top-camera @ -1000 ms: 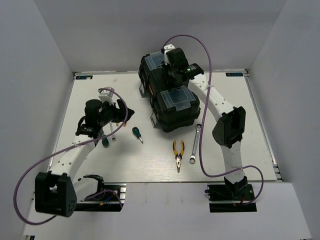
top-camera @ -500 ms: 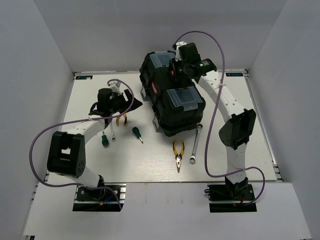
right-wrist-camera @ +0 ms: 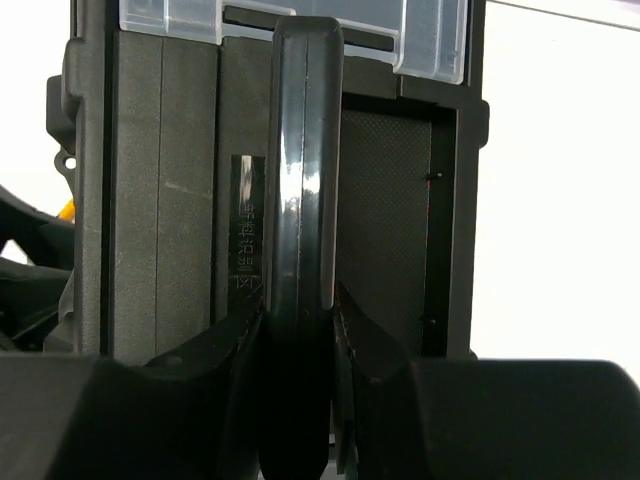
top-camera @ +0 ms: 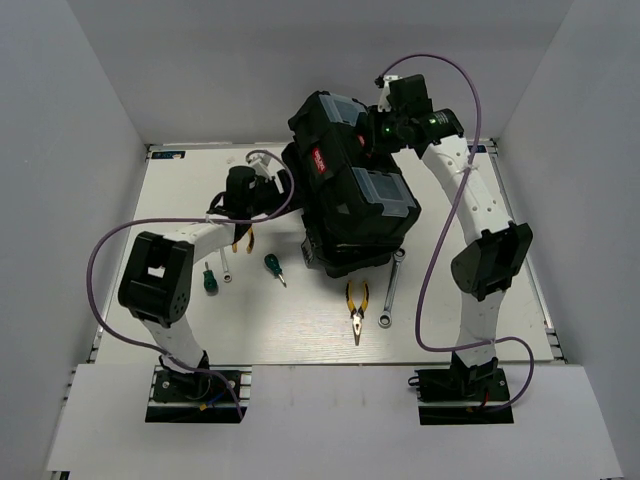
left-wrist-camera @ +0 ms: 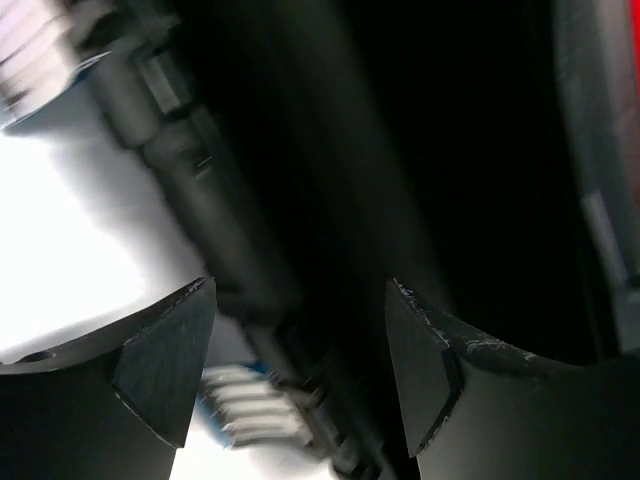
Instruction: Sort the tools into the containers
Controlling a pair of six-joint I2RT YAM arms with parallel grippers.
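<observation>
The black toolbox [top-camera: 350, 205] stands at the back middle of the table, its top raised and tilted toward the camera. Two clear-lidded boxes [top-camera: 385, 190] sit on its lid. My right gripper [top-camera: 372, 135] is shut on the toolbox handle [right-wrist-camera: 300, 150], jaws clamped on both sides of it [right-wrist-camera: 298, 330]. My left gripper [top-camera: 285, 190] is open at the toolbox's left side, with the dark wall [left-wrist-camera: 400, 150] right ahead of its fingers [left-wrist-camera: 165, 350]. Yellow-handled pliers [top-camera: 357, 305], a silver wrench [top-camera: 390, 290] and two green-handled screwdrivers [top-camera: 272, 265] [top-camera: 209, 281] lie on the table.
A second pair of yellow pliers [top-camera: 243, 238] is partly hidden under my left arm, with a small wrench [top-camera: 226, 268] beside it. White walls close in the table on three sides. My right arm's cable arcs beside the toolbox.
My right gripper has moved up and right with the handle, and the toolbox top has risen and tilted. My left arm has swung right, up to the toolbox's left side.
</observation>
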